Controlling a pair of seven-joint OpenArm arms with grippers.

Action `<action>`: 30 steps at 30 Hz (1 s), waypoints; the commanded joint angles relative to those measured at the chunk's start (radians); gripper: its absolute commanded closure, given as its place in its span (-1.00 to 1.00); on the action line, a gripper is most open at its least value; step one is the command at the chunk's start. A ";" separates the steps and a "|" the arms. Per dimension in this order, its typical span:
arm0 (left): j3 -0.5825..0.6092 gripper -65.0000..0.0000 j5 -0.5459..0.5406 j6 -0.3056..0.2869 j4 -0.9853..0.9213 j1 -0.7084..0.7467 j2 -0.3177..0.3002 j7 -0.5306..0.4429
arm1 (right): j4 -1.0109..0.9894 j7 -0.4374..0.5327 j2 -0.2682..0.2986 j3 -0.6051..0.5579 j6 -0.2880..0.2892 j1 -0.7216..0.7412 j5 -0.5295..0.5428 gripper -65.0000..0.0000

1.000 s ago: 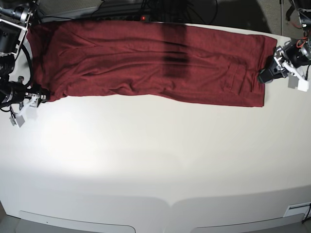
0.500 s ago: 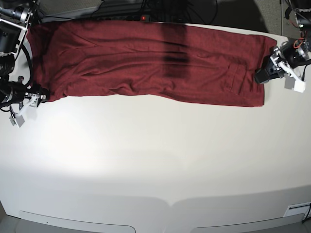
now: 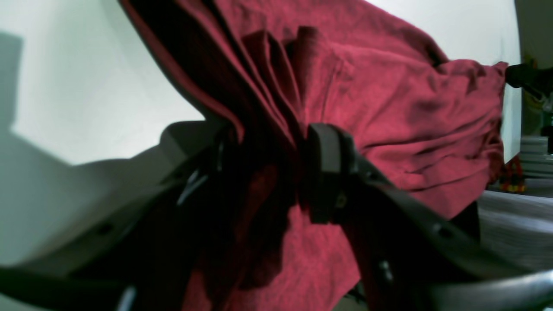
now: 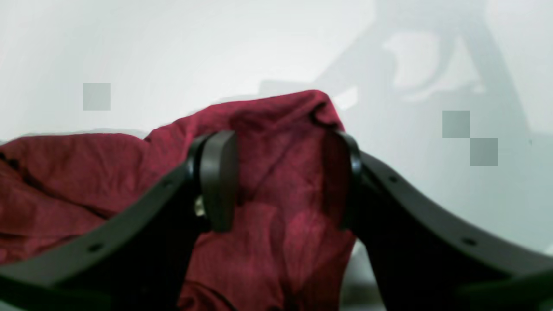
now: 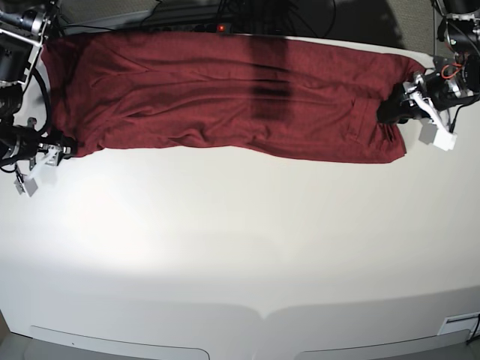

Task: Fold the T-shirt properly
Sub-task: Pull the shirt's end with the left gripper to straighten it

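Note:
The dark red T-shirt (image 5: 225, 97) lies spread in a long band across the far side of the white table (image 5: 240, 247). My left gripper (image 5: 391, 112) sits at the shirt's right end. In the left wrist view, this gripper (image 3: 265, 168) is part open around a bunch of pleated T-shirt (image 3: 410, 108) fabric that rises from between its jaws. My right gripper (image 5: 66, 148) is at the shirt's near-left corner. In the right wrist view, the gripper (image 4: 281, 181) has a raised fold of the T-shirt (image 4: 65, 172) filling the gap between its fingers.
Dark cables and gear (image 5: 247, 15) run behind the table's far edge. The right arm's body (image 5: 15, 67) stands along the left edge beside the shirt. A small white label (image 5: 457, 326) sits at the near right corner.
My left gripper has moved inward, to the left in the base view, taking the shirt's right end with it and wrinkling the fabric there. The right gripper has stayed where it was.

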 commanded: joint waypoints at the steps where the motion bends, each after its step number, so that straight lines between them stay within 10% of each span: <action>1: 0.000 0.25 0.100 0.021 -0.002 0.006 -0.015 0.058 | 0.013 0.013 0.026 0.004 0.005 0.019 0.009 0.03; 7: 0.000 1.00 0.097 0.021 -0.002 0.006 -0.015 0.097 | 0.013 0.013 0.026 0.004 0.005 0.019 0.009 0.03; 30: -0.002 1.00 -0.143 0.040 0.054 0.034 -0.156 0.098 | 0.013 0.012 0.026 0.004 0.005 0.019 0.009 0.03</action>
